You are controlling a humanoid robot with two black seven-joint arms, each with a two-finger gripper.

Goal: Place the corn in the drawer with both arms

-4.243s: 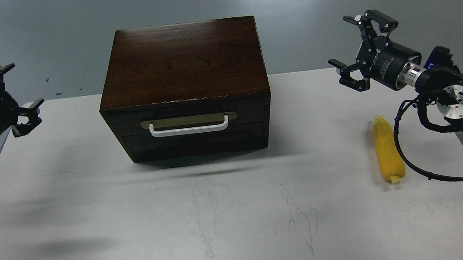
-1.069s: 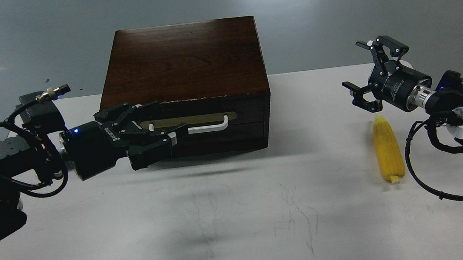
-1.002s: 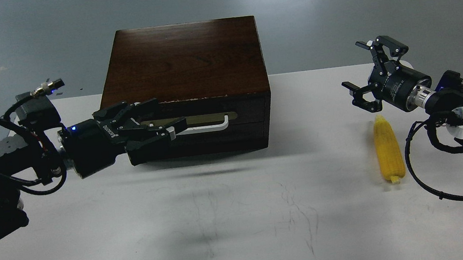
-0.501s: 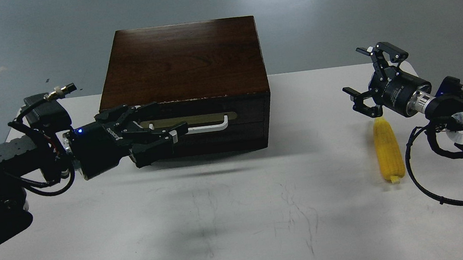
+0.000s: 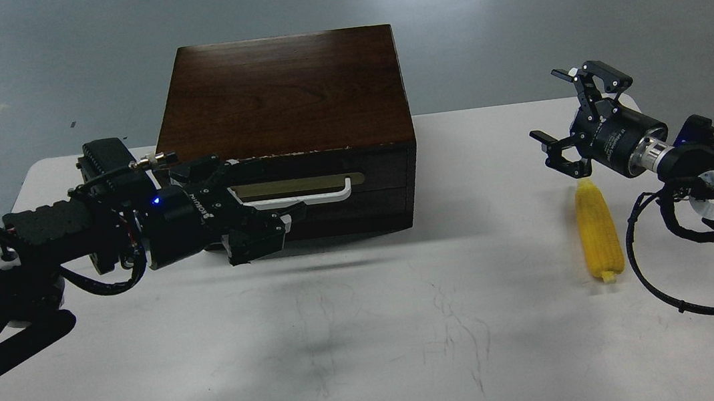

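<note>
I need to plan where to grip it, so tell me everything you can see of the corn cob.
The corn is a bright yellow cob with fine rows of kernels, lying flat on the white table near its right edge. It lies lengthwise away from the camera, the narrow tip at the far end and a small stub at the near end. It looks whole and matte. Nothing grips it: the right hand hangs open just beyond the tip, and I cannot tell if they touch.

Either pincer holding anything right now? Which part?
Right pincer is open, empty, above the corn. Left pincer is at the drawer's handle; it is open, not gripping it.
</note>
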